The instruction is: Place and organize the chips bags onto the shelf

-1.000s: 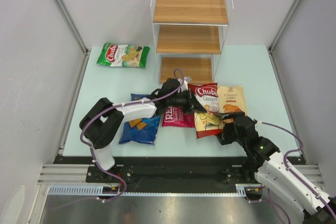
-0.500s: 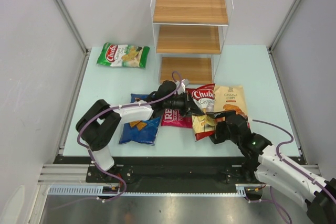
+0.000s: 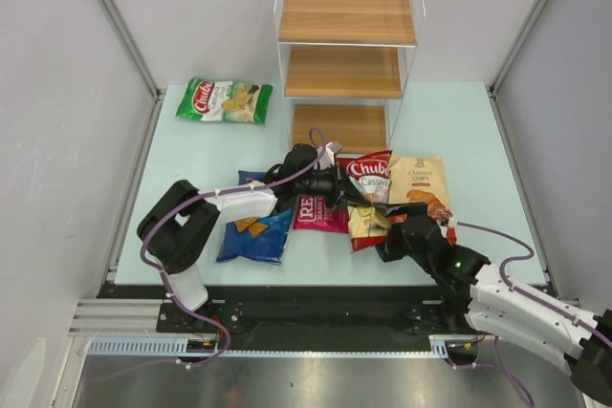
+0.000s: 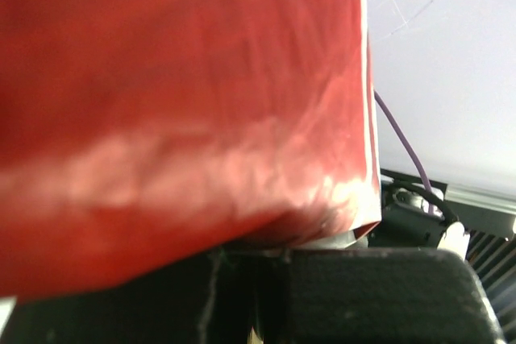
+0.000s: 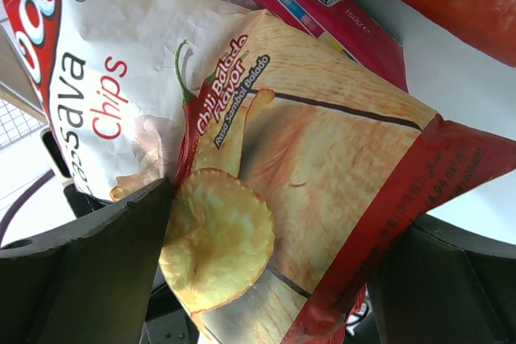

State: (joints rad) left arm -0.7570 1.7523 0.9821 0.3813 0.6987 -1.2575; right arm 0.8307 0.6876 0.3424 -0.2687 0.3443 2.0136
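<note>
Left gripper [image 3: 340, 185] clenched on the top-left edge of the red Chuba cassava bag [image 3: 373, 193], which lies just in front of the shelf [image 3: 344, 71]. Right gripper [image 3: 390, 238] released, jaws straddling the bag's lower end. Best to close on the seam, not the chips.

The overhead camera looks down from above and behind the arm bases [image 3: 196, 305] at 6 o'clock, taking in the whole table [image 3: 191, 155], with the shelf [image 3: 348, 45] at 12 o'clock. The left wrist camera sits almost against the red Chuba cassava bag [image 4: 177, 102], which fills its view as a red blur. The right wrist camera sees that bag's printed front close up, and overhead it lies near centre.
</note>
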